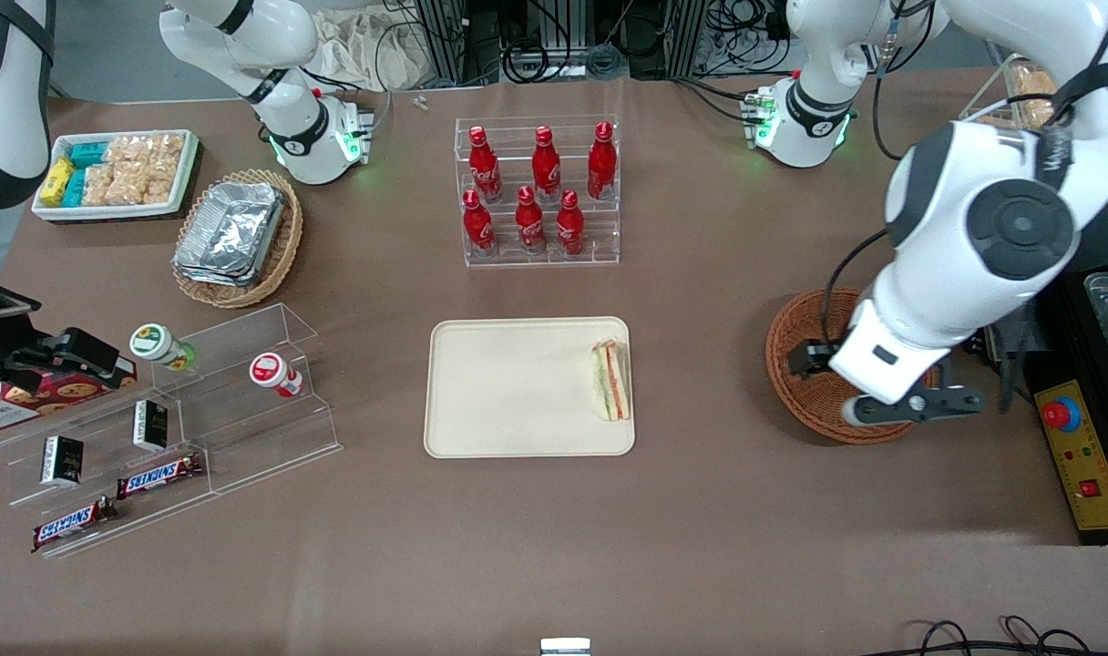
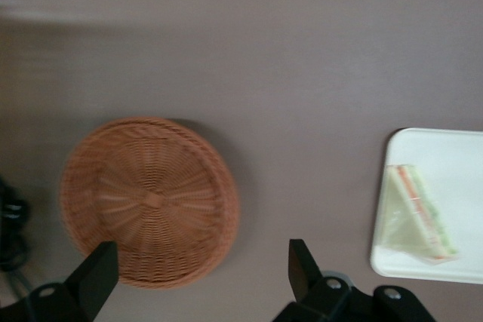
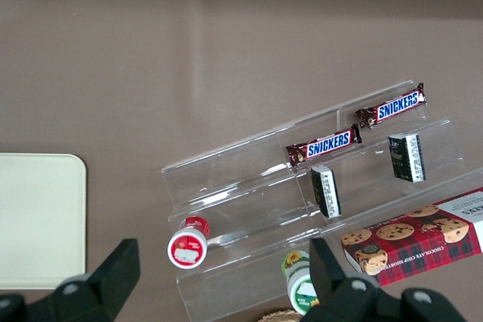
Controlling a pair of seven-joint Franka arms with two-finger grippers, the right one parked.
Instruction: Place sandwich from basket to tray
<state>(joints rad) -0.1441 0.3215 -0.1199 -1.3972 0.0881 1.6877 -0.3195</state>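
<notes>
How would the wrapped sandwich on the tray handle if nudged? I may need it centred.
The sandwich probably squashes easily: soft bread. Its clear wrap likely slides on the smooth tray. The open gripper hangs above the basket.

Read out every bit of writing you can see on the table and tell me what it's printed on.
"SNICKERS": two candy bars on the clear stepped shelf.
"CHOCOLATE CHIP SHORTBREAD", barely legible: red plaid cookie box.
Red bottles: white script too small to read.
Cup lids, dark small boxes, bin snack packets: unreadable.
Sandwich, tray, basket: no writing.
End effector open, above the basket's edge.
</notes>
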